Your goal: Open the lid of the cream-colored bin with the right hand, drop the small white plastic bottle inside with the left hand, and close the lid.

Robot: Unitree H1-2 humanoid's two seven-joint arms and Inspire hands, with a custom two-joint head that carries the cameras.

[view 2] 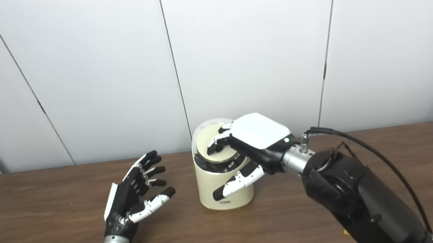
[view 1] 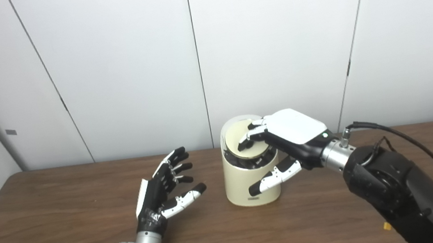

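Cream bin (view 1: 249, 183): left eye view, standing mid-table (view 1: 47, 224), bottle not visible
Right hand (view 1: 284, 138): fingertips resting on the lid (view 1: 248, 140), thumb by the bin's front, gripping nothing
Left hand (view 2: 134, 193): right eye view, fingers spread, empty, left of bin

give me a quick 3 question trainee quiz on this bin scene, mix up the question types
1. True or false: the left hand holds a bottle.
2. Where do the right hand's fingers rest? A) on the bin's lid B) flat on the table C) on the wall panel
3. Fill in: the cream-colored bin stands ____ on the table.

Key: 1 false, it is open and empty, and no bottle shows in either view. 2 A, with the thumb down along the bin's front. 3 upright.
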